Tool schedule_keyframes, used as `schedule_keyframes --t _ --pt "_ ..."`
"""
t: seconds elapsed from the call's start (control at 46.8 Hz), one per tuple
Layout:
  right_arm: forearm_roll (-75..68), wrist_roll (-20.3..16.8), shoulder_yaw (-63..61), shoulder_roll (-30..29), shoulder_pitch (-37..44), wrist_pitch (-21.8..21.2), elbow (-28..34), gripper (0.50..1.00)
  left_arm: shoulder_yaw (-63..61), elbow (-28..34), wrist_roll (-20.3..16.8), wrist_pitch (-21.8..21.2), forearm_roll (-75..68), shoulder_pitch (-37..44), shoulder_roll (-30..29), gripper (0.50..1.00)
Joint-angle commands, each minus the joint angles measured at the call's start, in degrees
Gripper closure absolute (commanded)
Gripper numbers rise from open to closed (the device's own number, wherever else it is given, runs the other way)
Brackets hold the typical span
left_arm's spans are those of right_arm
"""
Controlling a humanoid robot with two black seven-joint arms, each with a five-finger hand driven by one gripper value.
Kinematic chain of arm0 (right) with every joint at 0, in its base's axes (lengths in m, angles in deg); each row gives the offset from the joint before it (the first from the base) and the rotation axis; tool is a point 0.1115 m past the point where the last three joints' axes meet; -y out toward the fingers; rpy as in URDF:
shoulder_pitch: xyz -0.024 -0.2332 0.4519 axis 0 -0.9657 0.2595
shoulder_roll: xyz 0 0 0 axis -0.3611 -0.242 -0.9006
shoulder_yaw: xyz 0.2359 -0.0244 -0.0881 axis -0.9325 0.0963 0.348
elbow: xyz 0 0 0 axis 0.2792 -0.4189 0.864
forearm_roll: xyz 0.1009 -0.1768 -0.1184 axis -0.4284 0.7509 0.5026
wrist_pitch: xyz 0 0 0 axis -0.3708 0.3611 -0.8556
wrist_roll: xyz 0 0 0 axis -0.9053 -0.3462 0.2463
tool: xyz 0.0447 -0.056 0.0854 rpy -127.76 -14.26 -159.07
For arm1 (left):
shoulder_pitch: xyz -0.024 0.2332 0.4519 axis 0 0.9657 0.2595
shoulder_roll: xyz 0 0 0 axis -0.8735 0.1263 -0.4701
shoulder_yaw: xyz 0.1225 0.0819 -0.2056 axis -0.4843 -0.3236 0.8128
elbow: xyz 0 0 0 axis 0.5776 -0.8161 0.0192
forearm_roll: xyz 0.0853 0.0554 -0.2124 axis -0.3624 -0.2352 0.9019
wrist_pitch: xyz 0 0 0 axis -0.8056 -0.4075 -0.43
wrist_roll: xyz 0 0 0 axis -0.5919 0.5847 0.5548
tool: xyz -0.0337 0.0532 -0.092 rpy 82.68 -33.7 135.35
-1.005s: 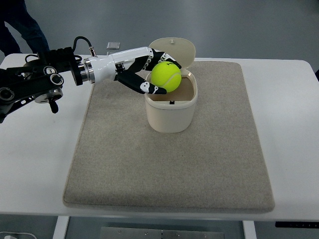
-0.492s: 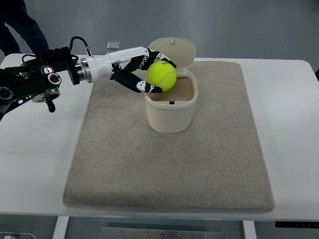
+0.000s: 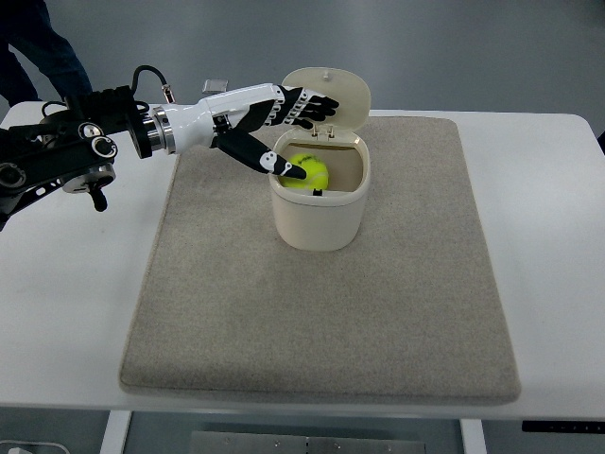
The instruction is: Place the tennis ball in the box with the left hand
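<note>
Now tennis ball (image 3: 307, 172) half-hidden inside box (image 3: 320, 213)

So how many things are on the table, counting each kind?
Tennis ball, yellow-green, inside the box: 1
Box, cream, lid open: 1
Mat, beige: 1
Small grey item at the far edge, too small to tell: 1
Robot left hand, open above the box: 1
Total: 5

The left hand (image 3: 274, 128) hangs over the box (image 3: 321, 213) mouth's left rim, fingers spread, blocking that side. The raised lid (image 3: 331, 95) walls off the far edge. The ball (image 3: 308, 172) fills part of the inside. The mat (image 3: 378, 303) right of and nearer than the box lies bare.
</note>
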Motion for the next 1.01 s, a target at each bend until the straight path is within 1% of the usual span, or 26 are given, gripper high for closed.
schedule_keyframes --t 0.0,0.15,0.235,0.406,0.663,0.727,0.856,0.92,0.984 --pt "0.01 -0.04 0.00 0.00 -0.07 0.00 -0.01 0.562 0.00 -0.24 0.00 0.00 0.00 0.00 0.00 0.555" --pt "-0.08 -0.04 0.00 0.00 0.01 0.00 -0.01 0.562 0.00 -0.94 0.00 0.00 0.09 0.00 0.09 0.555" --pt "0.01 0.04 0.00 0.00 -0.07 0.00 -0.01 0.562 0.35 -2.35 0.00 0.00 0.18 -0.09 -0.09 0.557" --pt "-0.08 0.04 0.00 0.00 0.01 0.00 -0.01 0.562 2.02 -7.00 -0.17 0.00 0.35 0.00 -0.26 0.559" --pt "0.01 0.04 0.00 0.00 0.01 0.00 0.08 0.562 12.03 -7.80 -0.26 -0.53 1.14 1.23 0.70 0.564" --pt "0.01 -0.04 0.00 0.00 0.01 0.00 -0.01 0.562 16.77 -7.36 -0.17 -0.79 1.67 2.72 1.40 0.568" --pt "-0.08 -0.04 0.00 0.00 0.01 0.00 -0.01 0.562 26.17 -5.08 -0.09 -2.72 4.83 5.89 3.07 0.568" --pt "0.01 -0.04 0.00 0.00 0.01 0.00 -0.01 0.562 29.60 -2.36 -0.09 -3.95 7.29 6.41 4.21 0.568" --pt "0.01 -0.04 0.00 0.00 0.01 0.00 0.08 0.562 32.16 1.94 -0.09 -5.18 10.71 6.85 5.36 0.566"
